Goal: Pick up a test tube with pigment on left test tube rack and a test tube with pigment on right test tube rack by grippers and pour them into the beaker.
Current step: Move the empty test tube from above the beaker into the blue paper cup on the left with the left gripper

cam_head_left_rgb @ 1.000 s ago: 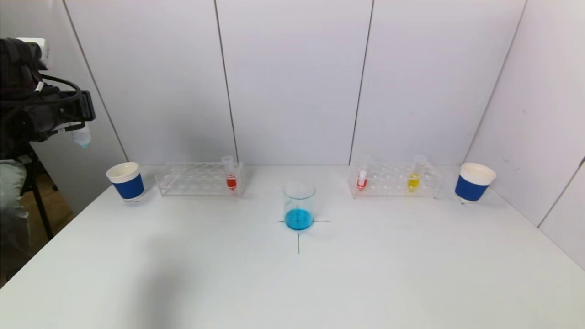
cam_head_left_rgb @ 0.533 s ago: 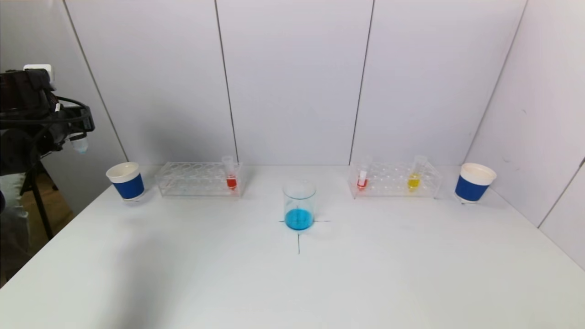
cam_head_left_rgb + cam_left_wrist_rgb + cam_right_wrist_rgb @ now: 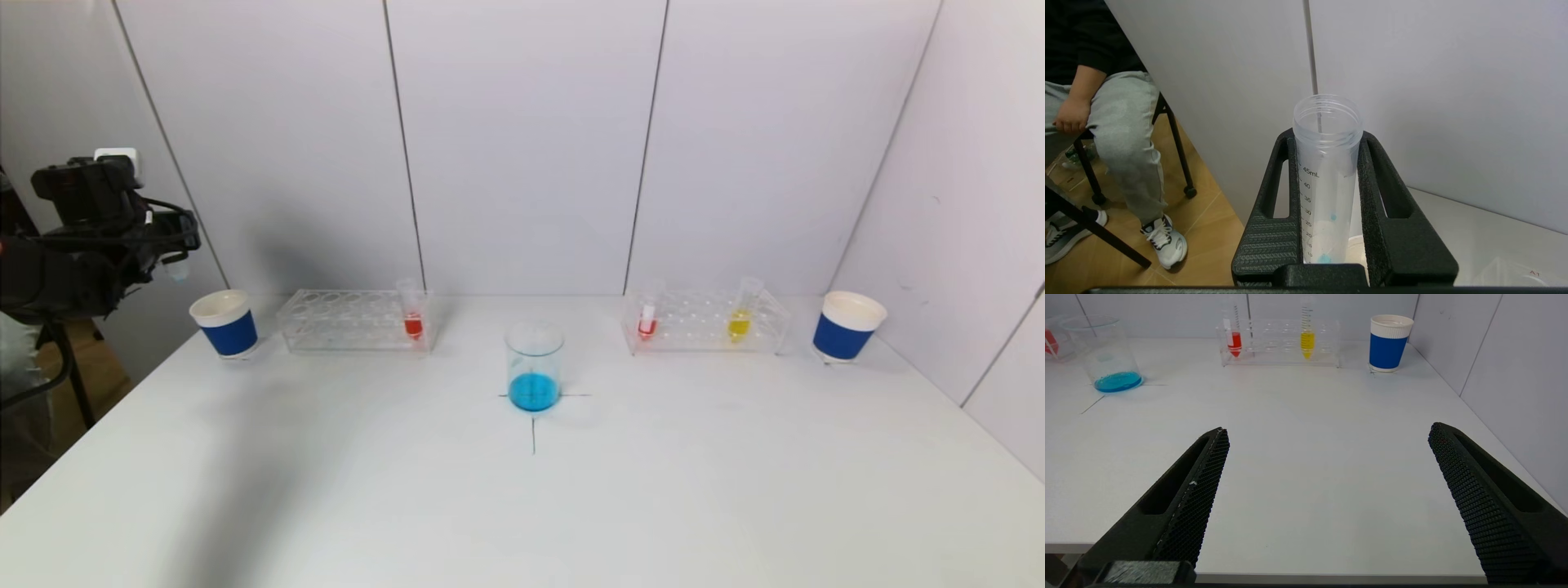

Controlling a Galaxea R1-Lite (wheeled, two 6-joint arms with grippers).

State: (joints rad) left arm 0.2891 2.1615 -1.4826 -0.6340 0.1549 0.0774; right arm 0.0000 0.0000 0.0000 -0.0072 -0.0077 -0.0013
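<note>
My left gripper [image 3: 167,255] is at the far left, raised above and just left of the left paper cup [image 3: 224,323]. It is shut on a clear test tube [image 3: 1327,171] that holds only blue drops. The beaker [image 3: 534,366] with blue liquid stands mid-table. The left rack [image 3: 351,320] holds a red tube [image 3: 412,314]. The right rack [image 3: 706,322] holds a red tube [image 3: 647,320] and a yellow tube [image 3: 741,314]. My right gripper [image 3: 1329,430] is open and empty at the table's front edge, out of the head view.
A blue-sleeved paper cup [image 3: 847,327] stands right of the right rack, near the side wall. A seated person [image 3: 1118,122] and a chair are beyond the table's left edge. White wall panels close the back and right.
My left gripper with the tube has moved down and to the right, closer to the left paper cup. Everything on the table is unchanged.
</note>
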